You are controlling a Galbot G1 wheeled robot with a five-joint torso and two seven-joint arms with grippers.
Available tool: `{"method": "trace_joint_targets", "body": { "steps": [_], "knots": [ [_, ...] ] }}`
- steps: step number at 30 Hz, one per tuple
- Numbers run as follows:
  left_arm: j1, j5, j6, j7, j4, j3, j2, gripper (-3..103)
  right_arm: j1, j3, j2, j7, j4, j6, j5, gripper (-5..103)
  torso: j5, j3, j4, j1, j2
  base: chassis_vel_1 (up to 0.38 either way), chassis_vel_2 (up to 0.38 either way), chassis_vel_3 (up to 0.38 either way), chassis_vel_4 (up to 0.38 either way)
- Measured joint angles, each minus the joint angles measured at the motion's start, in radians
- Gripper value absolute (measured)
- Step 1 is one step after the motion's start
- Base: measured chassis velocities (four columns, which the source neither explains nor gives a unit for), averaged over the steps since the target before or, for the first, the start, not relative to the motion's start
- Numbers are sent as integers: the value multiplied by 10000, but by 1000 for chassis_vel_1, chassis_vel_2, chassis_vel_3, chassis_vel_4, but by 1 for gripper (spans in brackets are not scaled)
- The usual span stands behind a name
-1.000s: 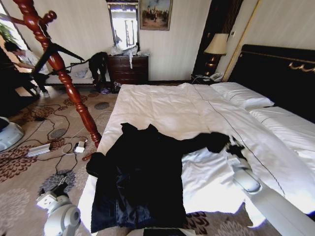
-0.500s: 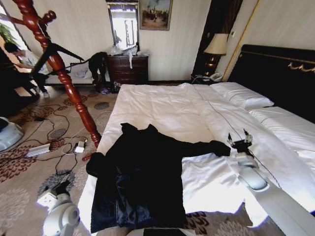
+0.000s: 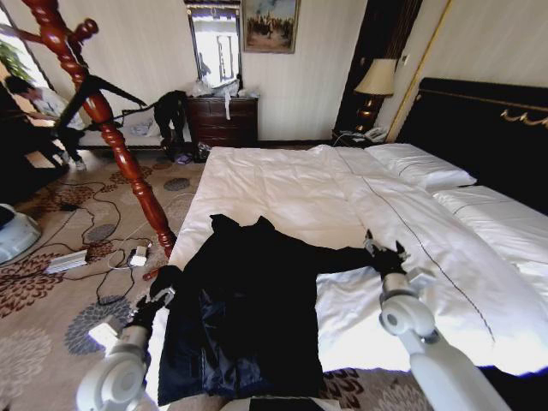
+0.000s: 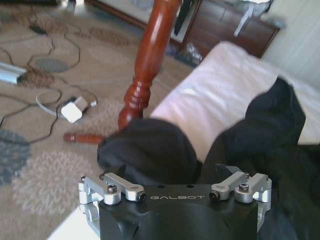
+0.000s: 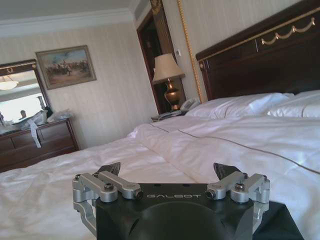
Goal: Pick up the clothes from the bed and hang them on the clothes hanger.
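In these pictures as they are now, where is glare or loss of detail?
Head view: the black clothes are nearly featureless dark, and the window at upper left is blown out. Left wrist view: the white duvet on the bed is washed out and the clothes hanger post shows glossy highlights. Right wrist view: even light.

Head view high over the bed (image 3: pixel 282 188), wrist views low — close, sharing its duvet
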Motion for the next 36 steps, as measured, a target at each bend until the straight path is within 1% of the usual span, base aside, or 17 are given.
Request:
{"method": "trace_joint_targets", "body": {
  "steps": [5,8,10,14,16,19,20,21,23,25,27,29,30,32,33,34,36],
  "knots": [
    [29,349,239,-73,188,632,97,101,-51,-103,175,124,-110,-187,-116,100,1,0,-1,0,0,0,0,0,0],
    [133,317,324,-90,170,945,183,91,-46,-128,204,190,-169,-266,-159,100,1,0,-1,0,0,0,0,0,0],
    [194,308,347,-95,135,1043,207,91,-46,-128,205,226,-182,-298,-161,100,3,0,-1,1,0,0,0,0,0],
    [386,311,370,-130,-1,1219,199,70,-88,-122,192,323,-191,-374,-141,100,3,0,-1,0,0,0,0,0,0],
    [419,279,390,-170,-58,1224,181,70,-98,-116,191,334,-198,-379,-141,100,2,0,0,0,0,0,0,0,0],
    [585,197,615,-302,-270,1240,199,54,-134,-107,220,341,-207,-384,-212,100,2,0,-1,0,0,0,0,0,0],
    [585,197,615,-302,-270,1240,199,54,-134,-107,220,341,-207,-384,-212,100,2,0,-1,0,0,0,0,0,0],
    [686,243,704,-316,-343,1247,238,49,-151,-106,237,341,-211,-384,-261,100,2,0,-1,0,0,0,0,0,0],
    [999,414,853,-348,-546,1248,368,60,-197,-102,273,342,-210,-386,-314,100,1,0,-1,0,1,0,0,0,0],
    [1159,518,878,-354,-631,1241,447,60,-224,-99,290,345,-210,-386,-329,100,3,0,-1,0,0,0,0,0,0],
    [1620,815,877,-452,-844,1207,674,72,-318,-99,344,387,-119,-396,-287,100,3,0,-1,0,0,0,0,0,0],
    [1940,1053,786,-526,-1020,1154,817,82,-471,-224,358,540,287,-472,431,100,2,0,-1,0,0,0,0,0,0],
    [1940,1053,786,-526,-1020,1154,817,82,-471,-224,358,540,287,-472,431,100,2,0,-1,0,0,0,0,0,0],
    [2118,1114,705,-562,-1271,1019,846,93,-637,-461,277,764,954,-833,1727,100,1,0,0,0,0,0,0,0,0],
    [2155,1096,689,-563,-1412,961,829,93,-668,-556,222,874,1222,-1033,2230,100,1,-1,-1,0,0,0,0,0,0],
    [2155,1096,689,-563,-1412,961,829,93,-668,-556,222,874,1222,-1033,2230,100,1,-1,-1,0,0,0,0,0,0],
    [2177,940,729,-564,-1639,971,788,99,-663,-707,130,1028,1501,-1342,2778,100,0,-1,0,0,1,0,0,0,0]
  ]
}}
